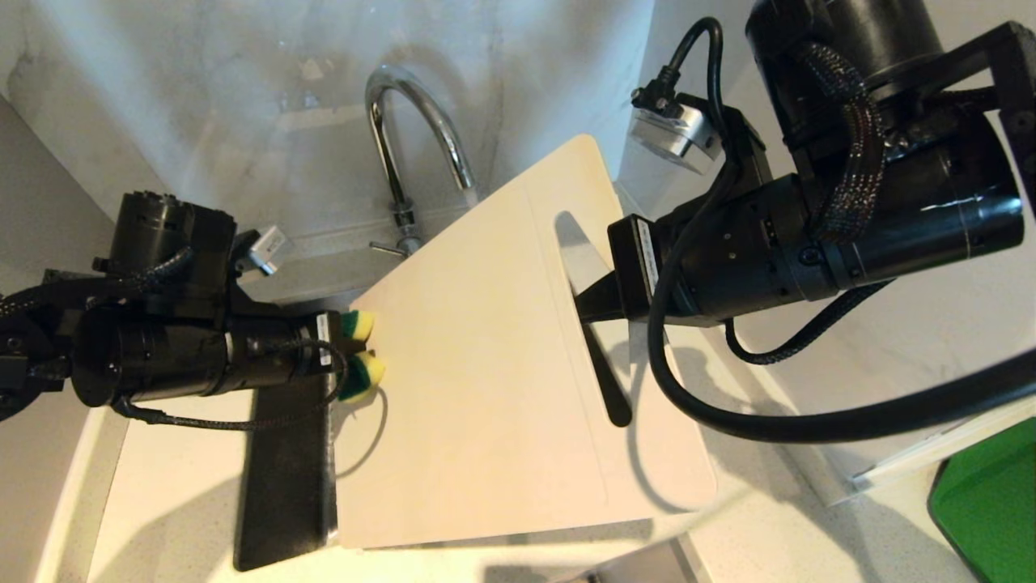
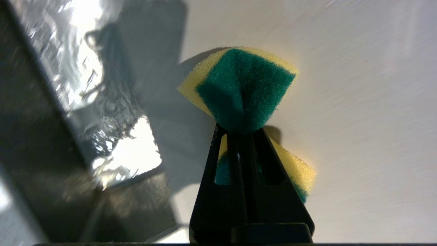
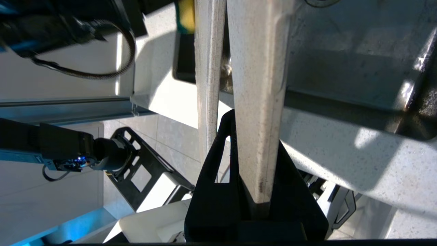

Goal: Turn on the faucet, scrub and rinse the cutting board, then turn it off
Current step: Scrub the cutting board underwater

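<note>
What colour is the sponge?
Sponge: yellow with a green scrubbing face, clearest in the left wrist view.

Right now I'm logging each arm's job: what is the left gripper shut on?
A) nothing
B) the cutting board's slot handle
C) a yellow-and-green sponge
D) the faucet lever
C: the left gripper pinches the sponge against the cutting board, while the right gripper holds the board's edge.

we see the faucet's (image 1: 417, 121) spout tip just above the cutting board (image 1: 502, 364). the green slab (image 1: 987, 502) is cut off at the corner. the sink (image 2: 99, 102) looks smeared with blur.
</note>
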### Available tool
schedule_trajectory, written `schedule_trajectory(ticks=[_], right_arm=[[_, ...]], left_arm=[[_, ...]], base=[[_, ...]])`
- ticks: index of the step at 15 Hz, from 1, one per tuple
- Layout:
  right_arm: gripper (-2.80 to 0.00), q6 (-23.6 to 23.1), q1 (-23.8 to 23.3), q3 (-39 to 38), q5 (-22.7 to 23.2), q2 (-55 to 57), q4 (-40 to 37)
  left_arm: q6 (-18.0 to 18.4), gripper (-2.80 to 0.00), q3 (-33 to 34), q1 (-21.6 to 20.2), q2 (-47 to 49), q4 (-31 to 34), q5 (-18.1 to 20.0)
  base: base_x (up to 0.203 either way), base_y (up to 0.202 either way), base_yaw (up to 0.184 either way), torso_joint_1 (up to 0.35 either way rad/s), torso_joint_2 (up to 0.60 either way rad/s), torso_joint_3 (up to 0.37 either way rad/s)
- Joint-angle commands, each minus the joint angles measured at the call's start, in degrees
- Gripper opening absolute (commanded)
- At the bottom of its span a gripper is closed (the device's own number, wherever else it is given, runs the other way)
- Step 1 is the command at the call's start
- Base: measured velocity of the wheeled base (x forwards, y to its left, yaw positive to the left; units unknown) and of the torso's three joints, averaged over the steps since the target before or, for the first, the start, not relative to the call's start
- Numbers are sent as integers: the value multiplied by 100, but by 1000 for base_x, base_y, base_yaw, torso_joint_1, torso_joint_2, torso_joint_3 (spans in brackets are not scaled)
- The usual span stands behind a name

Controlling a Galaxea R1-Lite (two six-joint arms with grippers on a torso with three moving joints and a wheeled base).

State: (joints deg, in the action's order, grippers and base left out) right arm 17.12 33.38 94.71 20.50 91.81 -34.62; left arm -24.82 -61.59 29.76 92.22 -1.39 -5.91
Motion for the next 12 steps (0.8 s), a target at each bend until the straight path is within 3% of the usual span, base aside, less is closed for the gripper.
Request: schedule_trajectory(ticks=[1,5,9,12], right_arm=[[-280,11,2,133,10,-22,-27],[-280,11,-16,241,-3,-57,-27],[-280,11,-41,207,-20,-110,-90],[-280,11,-68,158,-20,-102,-97]], left_arm=[[-15,-280,475,-220,-28,-229,9],[87,-280,1184,-575,-29,-995,13],[97,-280,1250,-1054,-243,-1028,572],[100,-280,1239,-1122,-533,-1008,680]], base=[[0,0,0,0,0,0],[0,0,0,0,0,0],[0,0,0,0,0,0],[0,0,0,0,0,0]])
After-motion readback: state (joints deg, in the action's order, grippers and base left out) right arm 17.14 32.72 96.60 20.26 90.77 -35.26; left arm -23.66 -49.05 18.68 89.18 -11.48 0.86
